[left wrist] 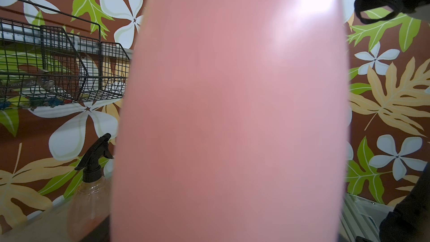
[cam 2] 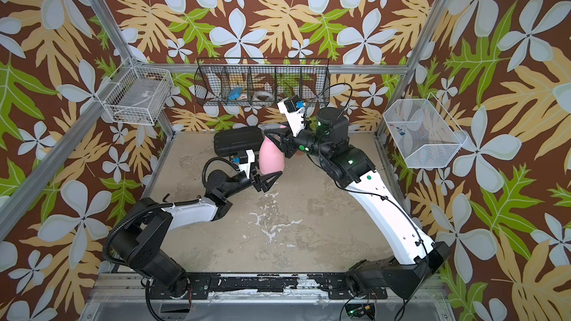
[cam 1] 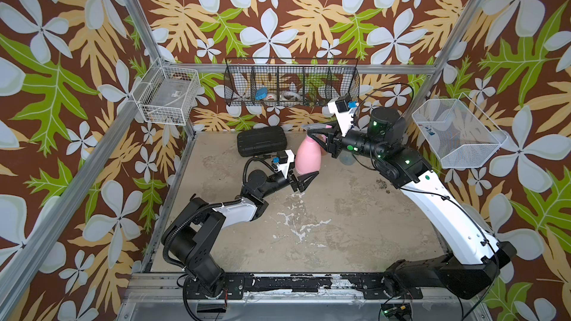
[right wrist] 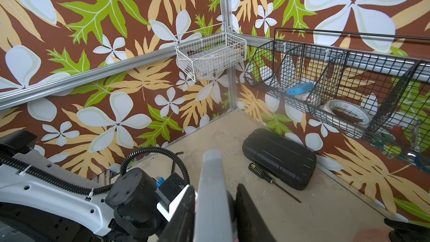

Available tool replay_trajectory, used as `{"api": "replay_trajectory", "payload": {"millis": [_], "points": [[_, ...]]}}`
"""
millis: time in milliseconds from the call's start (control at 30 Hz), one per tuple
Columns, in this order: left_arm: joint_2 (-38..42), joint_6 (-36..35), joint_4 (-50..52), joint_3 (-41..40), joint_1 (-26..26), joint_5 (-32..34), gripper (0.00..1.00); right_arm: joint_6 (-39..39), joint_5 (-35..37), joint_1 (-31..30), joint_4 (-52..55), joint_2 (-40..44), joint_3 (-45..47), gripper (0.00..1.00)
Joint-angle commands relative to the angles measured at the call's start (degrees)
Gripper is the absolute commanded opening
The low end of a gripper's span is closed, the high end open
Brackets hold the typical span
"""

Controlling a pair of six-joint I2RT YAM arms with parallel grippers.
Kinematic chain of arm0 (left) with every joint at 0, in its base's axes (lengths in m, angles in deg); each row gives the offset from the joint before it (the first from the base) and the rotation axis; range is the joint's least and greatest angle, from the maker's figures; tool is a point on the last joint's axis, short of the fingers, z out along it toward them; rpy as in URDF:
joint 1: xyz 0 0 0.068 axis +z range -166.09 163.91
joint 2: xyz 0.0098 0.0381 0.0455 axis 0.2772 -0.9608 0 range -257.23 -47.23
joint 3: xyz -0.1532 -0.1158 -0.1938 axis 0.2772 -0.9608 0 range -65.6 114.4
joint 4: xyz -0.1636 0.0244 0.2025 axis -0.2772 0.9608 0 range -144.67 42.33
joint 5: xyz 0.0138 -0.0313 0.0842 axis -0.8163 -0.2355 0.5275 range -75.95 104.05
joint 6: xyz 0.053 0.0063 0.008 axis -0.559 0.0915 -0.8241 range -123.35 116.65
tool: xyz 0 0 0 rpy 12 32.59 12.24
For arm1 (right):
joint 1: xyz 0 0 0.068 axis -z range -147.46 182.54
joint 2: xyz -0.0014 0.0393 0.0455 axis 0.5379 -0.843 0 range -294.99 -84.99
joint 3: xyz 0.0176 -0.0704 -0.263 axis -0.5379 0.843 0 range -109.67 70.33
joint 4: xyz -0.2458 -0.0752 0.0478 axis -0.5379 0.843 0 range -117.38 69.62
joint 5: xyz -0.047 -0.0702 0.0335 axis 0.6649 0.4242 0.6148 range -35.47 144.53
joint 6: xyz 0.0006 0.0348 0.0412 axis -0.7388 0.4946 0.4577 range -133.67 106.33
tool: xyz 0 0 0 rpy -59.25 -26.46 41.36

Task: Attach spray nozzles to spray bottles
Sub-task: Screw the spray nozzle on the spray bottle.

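Left wrist | pink bottle (left wrist: pixel 232 112) 1 | orange bottle (left wrist: pixel 88 203) 1

Robot work cell in a lab or workshop, not a home. Boxed in by aluminium frame posts (cam 1: pixel 135 10) and panels of brown flower-and-leaf wallpaper (cam 1: pixel 278 10) on three sides. For a bench, a worn, stained beige floor (cam 1: pixel 324 217). At six o'clock, a black mounting rail (cam 1: pixel 278 284) bearing the left arm (cam 1: pixel 238 211) and the right arm (cam 1: pixel 445 208), both cabled. At twelve o'clock on the back wall, a black wire basket (cam 1: pixel 238 91) split into compartments, tape rolls (right wrist: pixel 337 107) inside. At ten o'clock a white wire basket (cam 1: pixel 168 100); at three o'clock a white mesh basket (cam 1: pixel 463 146). Toward twelve o'clock on the floor, a black ribbed case (cam 1: pixel 262 142), a screwdriver (right wrist: pixel 258 171) just beside it.
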Motion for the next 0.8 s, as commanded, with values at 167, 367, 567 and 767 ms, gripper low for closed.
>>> {"api": "replay_trajectory", "payload": {"millis": [167, 367, 567, 767], "points": [[-0.41, 0.72, -0.76, 0.79, 0.09, -0.58, 0.48, -1.36, 3.13, -1.26, -0.80, 0.07, 0.09, 0.19], [0.13, 0.37, 0.02, 0.88, 0.09, -0.52, 0.48, -2.88, 5.57, -1.60, 0.37, 0.59, 0.22, 0.05], [0.91, -0.14, 1.28, 1.05, 0.53, -1.07, 0.48, -6.61, 13.50, -2.57, 3.45, 0.88, 1.59, 0.00], [1.10, 0.14, 1.03, 2.10, 0.62, 0.08, 0.48, -2.92, 17.59, -3.55, 2.34, 0.70, 3.86, 0.00]]}}
